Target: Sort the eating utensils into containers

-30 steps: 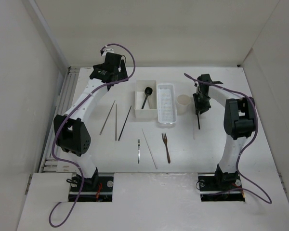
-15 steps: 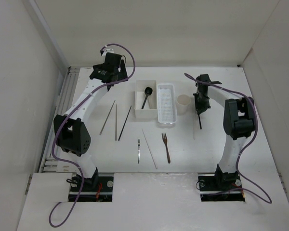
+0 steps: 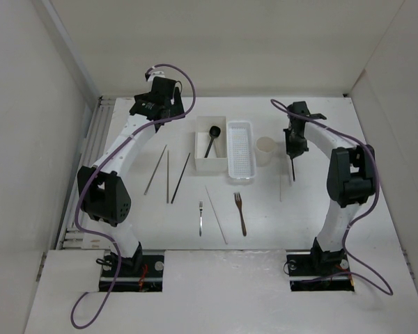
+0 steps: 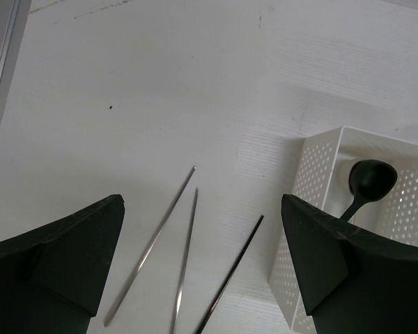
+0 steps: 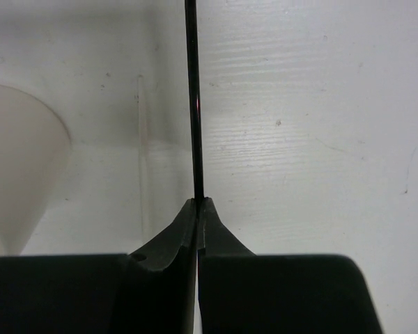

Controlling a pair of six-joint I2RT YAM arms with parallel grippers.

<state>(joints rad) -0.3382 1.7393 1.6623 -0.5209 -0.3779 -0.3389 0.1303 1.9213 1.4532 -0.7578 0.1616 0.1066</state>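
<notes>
At the far left of the table [image 3: 136, 223] the left pincer [image 3: 155, 104] hangs with its jaws spread wide, gripping nothing. Below it, three chopsticks [image 3: 168, 174] lie side by side, apart from one another. Just right of them stands the square box [image 3: 203, 165] with the black spoon [image 3: 210, 141] leaning inside. Nearer the arm bases lie the silver fork [image 3: 201, 218], a pale chopstick [image 3: 217, 214] and the brown fork [image 3: 240, 213], all clear of the containers. The perforated basket [image 3: 241, 153] touches the box's right wall, and the cup [image 3: 265, 149] sits beside it. The right pincer [image 5: 197, 207] is clamped on a dark chopstick [image 5: 192, 97], close to the cup. A second pale chopstick [image 5: 143, 153] lies between them.
</notes>
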